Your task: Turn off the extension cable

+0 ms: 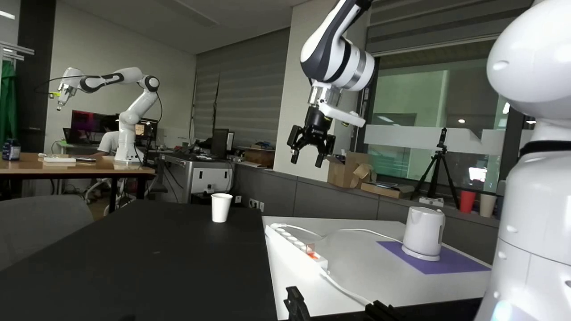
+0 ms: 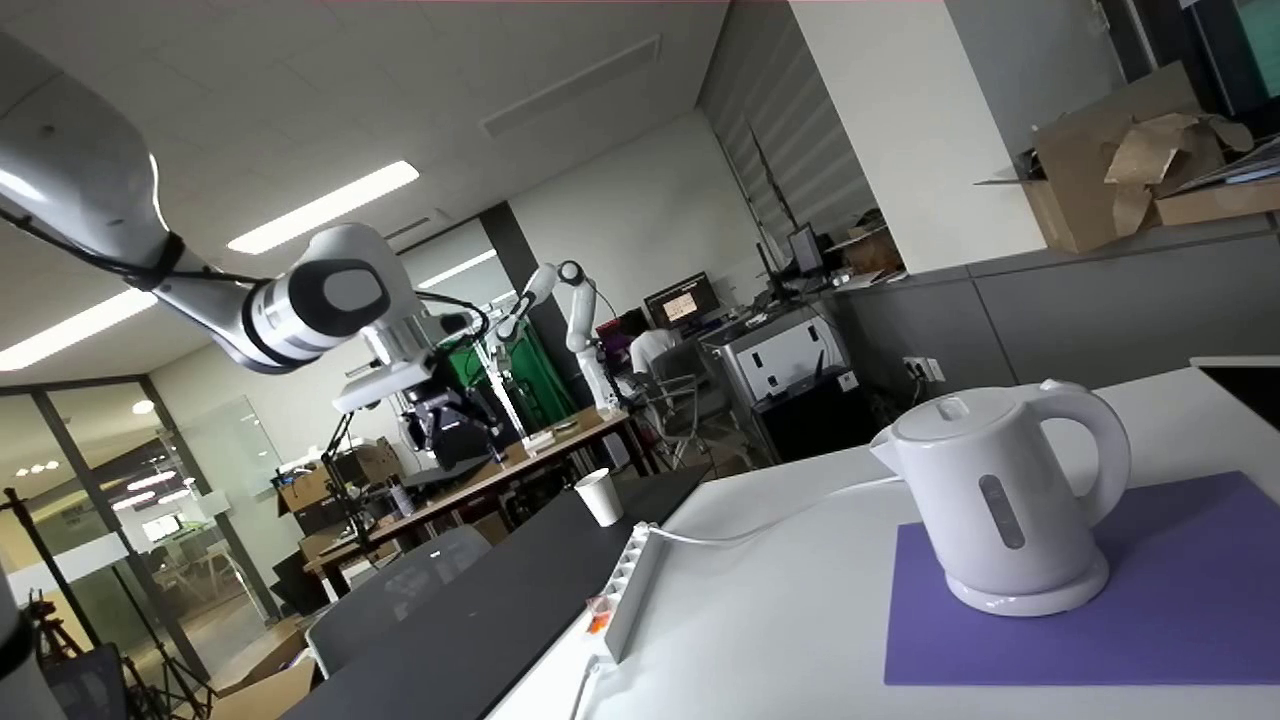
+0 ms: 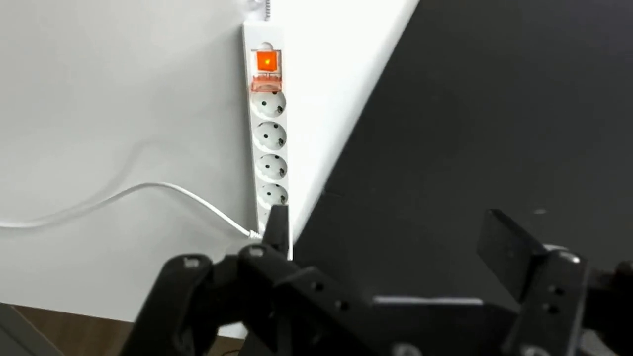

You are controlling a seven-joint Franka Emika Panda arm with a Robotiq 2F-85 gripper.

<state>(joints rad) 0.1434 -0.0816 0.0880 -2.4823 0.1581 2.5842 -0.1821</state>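
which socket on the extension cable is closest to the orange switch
In the wrist view, the topmost socket, just below the orange switch and its cover; the other sockets sit farther down.

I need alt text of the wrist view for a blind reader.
A white extension cable with an orange switch, apparently lit, its cover raised, lies on a white table near a black tabletop. The open black tool appears along the bottom.

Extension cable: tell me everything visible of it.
The extension cable is a white, plastic-looking strip lying face up near the edge of the white table. Its orange switch seems lit, the translucent cover raised. Four bare sockets show in the wrist view; a white cord plugs in at one end, another cord leaves the switch end. The gripper hangs above, apart from it.
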